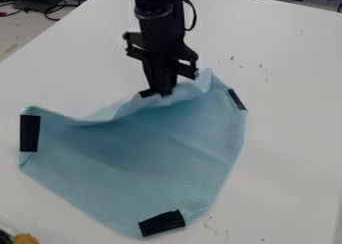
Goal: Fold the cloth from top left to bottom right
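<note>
The light blue cloth (pixel 147 158) lies spread over the white table, with black patches near its left, right and bottom corners. Its upper edge is bunched and wavy, rising in folds on both sides of the gripper. The black gripper (pixel 160 93) hangs down from the top of the view and is shut on that upper edge, a little right of the cloth's middle. A small dark piece sticks out at the left of the fingertips. The part of the cloth between the fingers is hidden.
The white table (pixel 294 138) surrounds the cloth, with small dark marks at the upper right and near the bottom. Dark cables (pixel 50 7) lie beyond its edge at the upper left. A yellow and black object (pixel 25 238) is at the bottom left corner.
</note>
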`<state>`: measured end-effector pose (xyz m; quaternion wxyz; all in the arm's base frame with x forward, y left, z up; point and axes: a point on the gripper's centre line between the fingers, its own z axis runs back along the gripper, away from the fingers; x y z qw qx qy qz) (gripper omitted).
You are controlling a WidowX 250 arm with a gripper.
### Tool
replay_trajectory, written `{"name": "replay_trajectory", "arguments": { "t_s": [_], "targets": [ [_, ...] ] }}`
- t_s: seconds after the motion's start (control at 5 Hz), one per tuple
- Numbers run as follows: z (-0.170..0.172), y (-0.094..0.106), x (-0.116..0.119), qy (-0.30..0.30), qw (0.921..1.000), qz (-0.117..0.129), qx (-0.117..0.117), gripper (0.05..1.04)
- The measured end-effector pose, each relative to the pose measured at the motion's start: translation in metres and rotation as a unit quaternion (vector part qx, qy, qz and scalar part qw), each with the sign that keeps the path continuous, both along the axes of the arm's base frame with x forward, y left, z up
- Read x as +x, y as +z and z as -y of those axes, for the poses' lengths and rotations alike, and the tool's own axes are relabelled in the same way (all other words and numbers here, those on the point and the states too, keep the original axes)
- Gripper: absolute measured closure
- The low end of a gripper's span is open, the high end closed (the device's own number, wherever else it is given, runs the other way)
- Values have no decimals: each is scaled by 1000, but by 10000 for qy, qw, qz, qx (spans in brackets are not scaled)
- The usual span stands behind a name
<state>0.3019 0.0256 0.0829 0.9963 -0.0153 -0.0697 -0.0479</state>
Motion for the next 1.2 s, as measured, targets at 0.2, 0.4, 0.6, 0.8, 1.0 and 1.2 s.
{"name": "replay_trajectory", "arguments": {
  "t_s": [0.2,0.4,0.6,0.8,1.0,1.2],
  "targets": [
    [8,-9,-14,126,9998,-84,-96,1012],
    [17,-17,-26,284,9994,-181,-85,994],
    [17,-27,-29,330,9994,-94,-53,833],
    [18,-30,-28,204,9997,71,-92,562],
    [16,-30,-27,211,9997,94,-75,252],
    [15,-31,-31,175,9998,-31,-39,74]
  ]
}}
